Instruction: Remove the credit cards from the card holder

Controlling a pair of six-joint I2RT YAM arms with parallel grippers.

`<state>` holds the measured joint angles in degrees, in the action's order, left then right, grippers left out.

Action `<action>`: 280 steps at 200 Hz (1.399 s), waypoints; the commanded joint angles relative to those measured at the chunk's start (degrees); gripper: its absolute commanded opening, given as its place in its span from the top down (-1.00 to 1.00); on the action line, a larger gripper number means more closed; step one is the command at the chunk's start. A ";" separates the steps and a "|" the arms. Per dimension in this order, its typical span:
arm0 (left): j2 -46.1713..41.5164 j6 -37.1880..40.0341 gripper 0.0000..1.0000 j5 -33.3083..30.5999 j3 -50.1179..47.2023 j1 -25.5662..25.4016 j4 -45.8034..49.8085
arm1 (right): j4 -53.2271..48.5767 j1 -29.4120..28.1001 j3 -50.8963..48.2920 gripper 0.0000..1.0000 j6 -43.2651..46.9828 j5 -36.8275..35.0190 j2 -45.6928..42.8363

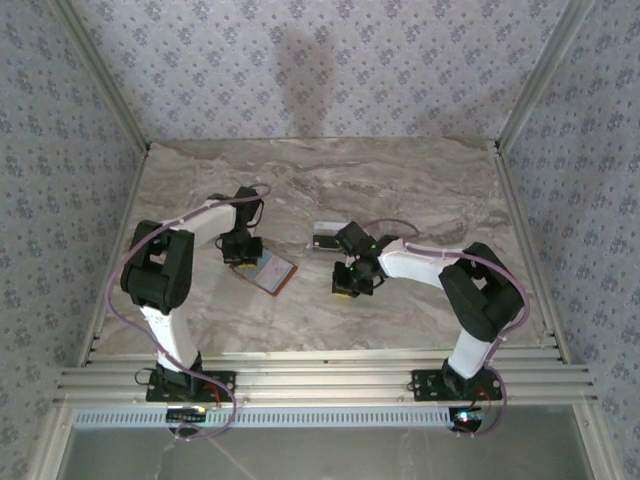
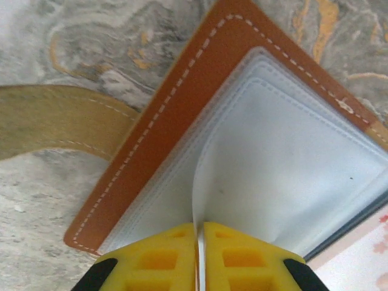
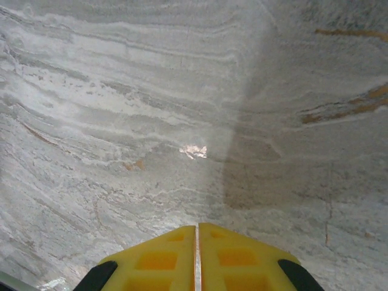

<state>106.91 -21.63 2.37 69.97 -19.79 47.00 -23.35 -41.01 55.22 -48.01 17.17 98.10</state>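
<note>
Card holder: lies open and flat on the table, left of centre, at the tip of the left arm. Orange-brown leather border with pale stitching, pale blue-grey lining facing up.
Lining: stacked pocket layers. One thin pale leaf is lifted off the rest and curves up toward the wrist camera.
Whitish-pink card: corner showing at the holder's lower right edge, with faint pink marks on it. A thin dark strip runs just beside it; cannot tell what that is.
Strap: tan, stitched, running out from the holder's left side and lying on the marble.
Left gripper: yellow fingers slightly open around the lifted leaf of the card holder, whose pale edge shows in the slit between them. Sits at the holder's far-left edge.
Right gripper: fingers slightly open, nothing between them. It is over bare marble right of centre, well apart from the holder.
Small pale flat piece: just far-left of the right gripper; too small to identify.
Table: grey-beige veined marble.
</note>
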 commanded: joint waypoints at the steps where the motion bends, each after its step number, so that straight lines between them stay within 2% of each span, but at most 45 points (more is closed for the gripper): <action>1: 0.01 -2.66 0.76 8.75 -4.33 -0.53 -1.39 | -2.30 -0.29 1.20 0.79 0.81 -1.24 -1.81; 43: -4.16 -9.97 0.74 15.46 -9.52 -3.44 -6.38 | -2.56 -0.23 1.69 0.79 0.83 -1.41 -2.33; 114: -11.03 -27.17 0.72 19.87 -18.44 -13.05 -16.79 | -2.48 -0.73 2.30 0.75 0.76 -1.02 -2.48; 146: -13.43 -34.31 0.69 20.38 -22.43 -17.01 -22.06 | -1.98 -1.15 2.04 0.66 0.39 -0.56 -2.30; 174: -14.04 -37.58 0.61 20.74 -23.74 -19.37 -23.82 | -1.34 -1.66 1.65 0.46 -0.04 -0.10 -1.79; 199: -15.61 -38.62 0.53 20.26 -24.42 -19.85 -24.23 | -1.28 -2.20 1.78 0.33 -0.09 -0.23 -1.01; 214: -16.25 -36.52 0.49 17.74 -22.89 -19.69 -20.74 | -1.47 -2.67 1.92 0.28 -0.24 -0.80 -0.33; 256: -15.88 -27.36 0.49 6.20 -15.00 -18.71 -5.28 | -2.29 -3.61 3.26 0.29 0.69 -2.63 2.60; 280: -17.68 -24.28 0.47 3.13 -12.93 -17.83 -1.52 | -3.96 -3.87 4.10 0.35 1.77 -4.84 3.78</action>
<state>91.77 -51.09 11.86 54.41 -38.54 36.25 -24.58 -44.25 57.56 -47.97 15.86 99.70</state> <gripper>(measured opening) 0.259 0.338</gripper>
